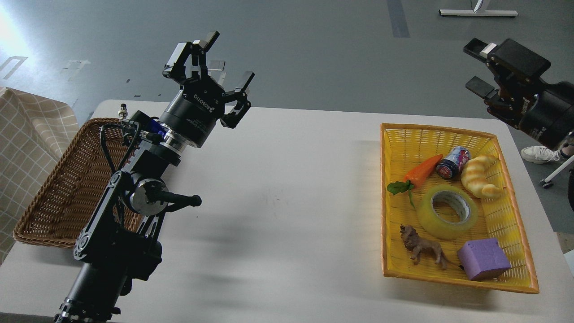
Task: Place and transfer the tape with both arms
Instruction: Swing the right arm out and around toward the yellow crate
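Lying flat, translucent ring-shaped tape (447, 211), woven basket (389, 179)

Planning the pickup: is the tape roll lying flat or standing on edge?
Lying flat. The tape rests in the yellow basket with its core hole facing up.

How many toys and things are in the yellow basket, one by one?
Tape: 1
Carrot: 1
Can: 1
Croissant: 1
Lion: 1
Purple block: 1
Total in the yellow basket: 6
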